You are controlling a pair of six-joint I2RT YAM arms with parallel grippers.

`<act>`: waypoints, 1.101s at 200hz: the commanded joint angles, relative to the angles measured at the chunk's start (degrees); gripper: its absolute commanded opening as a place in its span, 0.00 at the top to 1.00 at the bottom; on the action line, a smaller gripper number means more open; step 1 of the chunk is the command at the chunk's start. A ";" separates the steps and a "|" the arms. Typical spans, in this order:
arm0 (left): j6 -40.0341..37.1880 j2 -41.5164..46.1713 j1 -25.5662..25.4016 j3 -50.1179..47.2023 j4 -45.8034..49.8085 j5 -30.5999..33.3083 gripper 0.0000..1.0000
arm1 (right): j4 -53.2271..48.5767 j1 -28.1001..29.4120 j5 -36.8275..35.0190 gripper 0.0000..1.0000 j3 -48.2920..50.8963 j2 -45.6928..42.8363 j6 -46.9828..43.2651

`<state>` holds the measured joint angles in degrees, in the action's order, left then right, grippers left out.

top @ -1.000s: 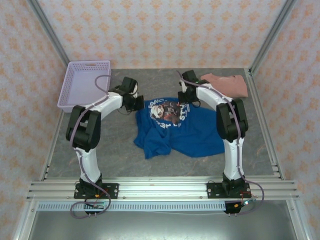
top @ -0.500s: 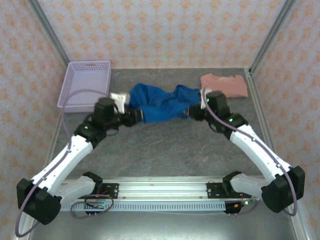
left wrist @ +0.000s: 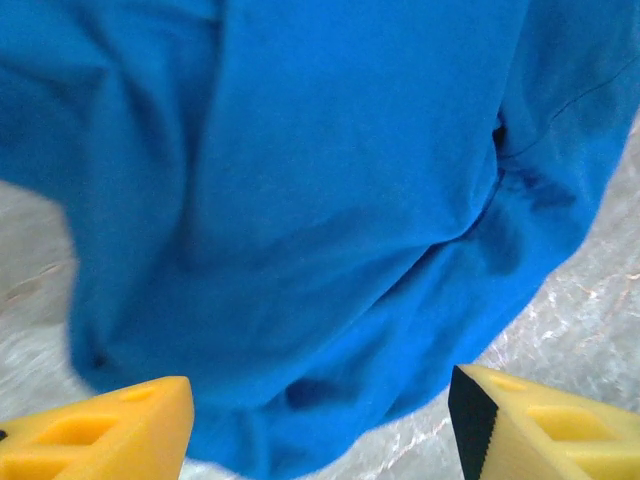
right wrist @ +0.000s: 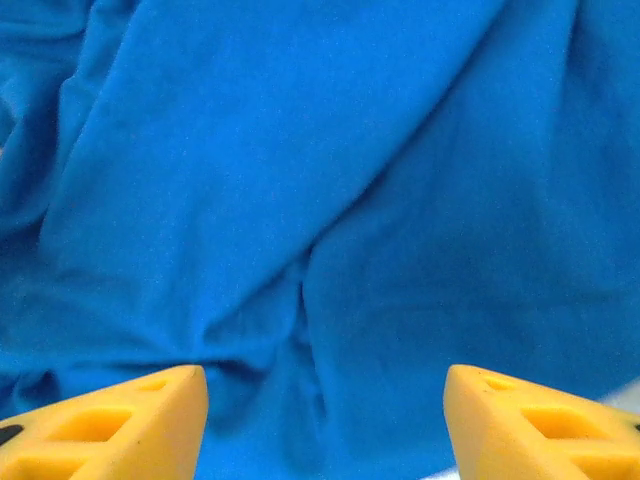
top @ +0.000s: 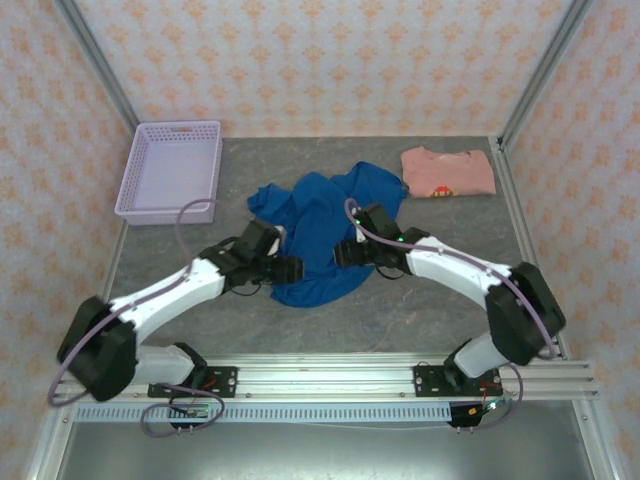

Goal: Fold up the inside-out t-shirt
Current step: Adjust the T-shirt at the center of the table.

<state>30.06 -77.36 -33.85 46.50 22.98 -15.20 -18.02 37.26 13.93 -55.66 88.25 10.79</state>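
The royal-blue t-shirt (top: 322, 232) lies crumpled in the middle of the table, plain blue side up, its printed graphic hidden. My left gripper (top: 288, 271) moves above the shirt's near-left edge, and in the left wrist view it (left wrist: 320, 425) stands open over the blue hem (left wrist: 300, 250) and grey tabletop. My right gripper (top: 345, 252) moves above the shirt's right side. In the right wrist view it (right wrist: 325, 420) is open too, yellow fingertips (right wrist: 120, 420) spread wide above wrinkled blue cloth (right wrist: 320, 200), holding nothing.
A lavender basket (top: 170, 170) stands at the back left. A folded salmon-pink shirt (top: 448, 171) lies at the back right. Metal frame rails (top: 320, 378) run along the table's near edge, and patterned walls enclose the other sides.
A second ago the shirt lay graphic side up. Both grippers then held it stretched at the back. Now it lies dropped in a heap, both grippers open and drawn nearer.
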 commanded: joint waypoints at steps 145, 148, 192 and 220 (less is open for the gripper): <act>-3.05 -3.27 3.24 5.86 -12.10 -9.67 1.00 | -0.45 -7.98 3.84 0.95 14.32 -22.22 1.95; -2.27 -2.18 3.62 5.24 -12.67 -10.68 1.00 | -1.13 -8.25 3.45 0.95 14.92 -23.75 2.32; -0.86 4.89 4.85 -1.20 -17.10 -19.97 1.00 | -12.45 -5.42 -14.38 0.72 17.78 -34.92 9.96; -3.63 4.37 4.53 -2.89 -18.01 -22.42 1.00 | 0.27 3.57 -12.54 0.44 17.69 -36.21 -5.13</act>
<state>28.40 -72.62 -29.47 45.10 7.64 -32.56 -24.88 36.05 2.94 -38.06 52.69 15.88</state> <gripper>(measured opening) 0.046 0.489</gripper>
